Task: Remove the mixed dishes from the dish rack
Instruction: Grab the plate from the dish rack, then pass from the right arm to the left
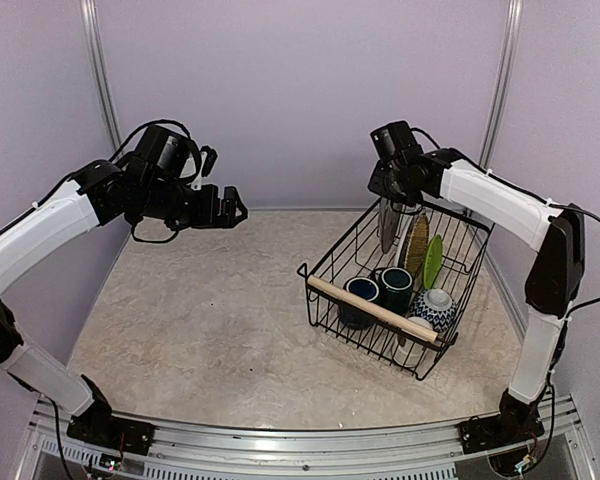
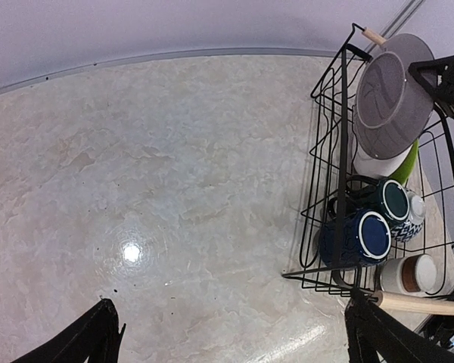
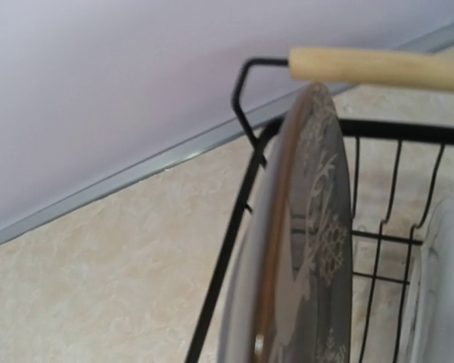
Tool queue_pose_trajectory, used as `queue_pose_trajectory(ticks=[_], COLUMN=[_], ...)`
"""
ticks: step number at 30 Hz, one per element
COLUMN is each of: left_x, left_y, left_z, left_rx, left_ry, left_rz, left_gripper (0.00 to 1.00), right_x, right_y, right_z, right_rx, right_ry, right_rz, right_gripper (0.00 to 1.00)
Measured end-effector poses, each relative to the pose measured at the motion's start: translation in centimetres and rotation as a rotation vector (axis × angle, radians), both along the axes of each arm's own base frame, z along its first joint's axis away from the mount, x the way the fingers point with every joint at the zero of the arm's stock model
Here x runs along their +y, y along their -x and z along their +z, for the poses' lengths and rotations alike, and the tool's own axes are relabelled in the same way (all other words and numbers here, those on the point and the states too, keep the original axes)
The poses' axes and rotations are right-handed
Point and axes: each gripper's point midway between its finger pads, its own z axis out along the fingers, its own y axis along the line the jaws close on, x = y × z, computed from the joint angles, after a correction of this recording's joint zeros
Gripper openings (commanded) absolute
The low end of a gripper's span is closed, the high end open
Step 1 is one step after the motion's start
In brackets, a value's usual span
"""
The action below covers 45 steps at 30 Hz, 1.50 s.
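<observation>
Gray deer-pattern plate [image 2: 390, 87], upright, gripped by right jaws

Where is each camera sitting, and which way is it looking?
Top camera: high behind the arms, looking down over the table; both arms show, left gripper open, right gripper shut on the gray deer plate.
Left wrist camera: over the table, facing down toward the dish rack; its own dark fingertips show at the bottom corners.
Right wrist camera: close against the plate, facing the rack's wooden handle and the wall; its own fingers do not show.
Shared: all three see the plate and the rack.
</observation>
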Motion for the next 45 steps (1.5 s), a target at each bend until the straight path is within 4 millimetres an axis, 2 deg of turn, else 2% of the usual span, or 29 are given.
queue_pose_trajectory(ticks=[3,8,15,21,27,31,34,40,45], left_x=[0.0,0.0,0.1,1.0,1.3,0.3,-1.3,-4.7,-6.4], left_y=[0.0,-0.1,-0.1,-0.7,-1.1,-1.0,-1.0,-2.0,-2.4], left_z=[0.0,0.2,0.2,1.1,4.3,6.4,6.9,5.0,3.8], left_rx=[0.0,-0.001,0.02,0.073,0.128,0.199,0.278,0.482,0.579], left_ry=[0.0,0.005,0.038,0.159,0.407,0.591,0.689,0.813,0.86], left_rz=[0.0,0.007,0.026,0.051,0.043,-0.005,-0.055,-0.113,-0.111], left_gripper=[0.99,0.99,0.99,0.99,0.99,0.98,0.98,0.98,0.94], right_x=[0.3,2.3,5.0,6.2,7.2,7.9,8.9,12.3,14.6], right_y=[0.4,1.7,3.7,6.1,9.2,10.6,11.4,14.5,16.9], right_z=[1.2,3.7,6.6,6.1,5.4,6.5,7.2,6.9,6.8], right_rx=[-0.019,-0.096,-0.217,-0.278,-0.349,-0.428,-0.484,-0.573,-0.639], right_ry=[0.006,0.021,0.173,0.363,0.509,0.573,0.638,0.817,0.961], right_rz=[0.051,0.246,0.538,0.776,0.988,1.077,1.123,1.248,1.318], right_gripper=[0.0,0.0,0.0,0.0,0.0,0.0,0.0,0.0,0.0])
